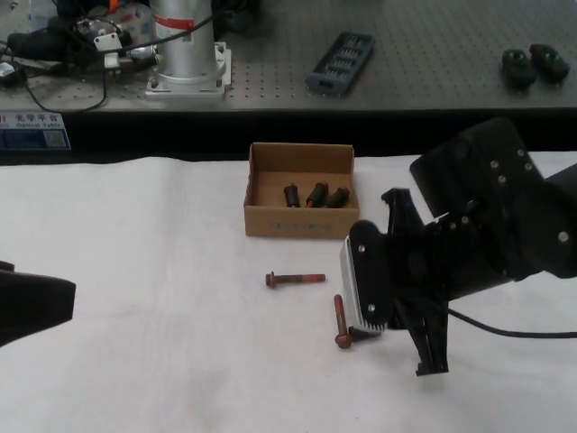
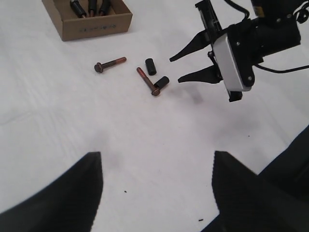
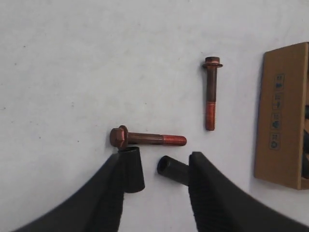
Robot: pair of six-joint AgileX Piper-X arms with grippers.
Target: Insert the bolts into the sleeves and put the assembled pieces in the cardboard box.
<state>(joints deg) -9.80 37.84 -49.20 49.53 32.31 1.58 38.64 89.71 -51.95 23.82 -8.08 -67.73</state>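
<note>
The surface (image 1: 162, 361) is overlooked from high behind, facing forward. The bolts (image 1: 296, 279) and cardboard box (image 1: 297, 223) are caught closer by both wrist views.

bolts (image 2: 110, 64) (image 2: 147, 80) x2 | sleeves (image 2: 151, 66) (image 2: 161, 82) x2 | assembled pcs (image 1: 291, 195) (image 1: 317, 193) (image 1: 336, 197) x3 | box (image 1: 297, 221) x1

Right claw (image 1: 359, 317): mine, low over the white cloth (image 1: 162, 361).
Bolt (image 1: 340, 320): just beside my claw, fully visible.
Second bolt (image 1: 296, 279): near my claw, apart from the first.
Cardboard box (image 1: 297, 223): farther from my claw, past the second bolt, holding three dark assembled pieces (image 1: 315, 195).
</note>
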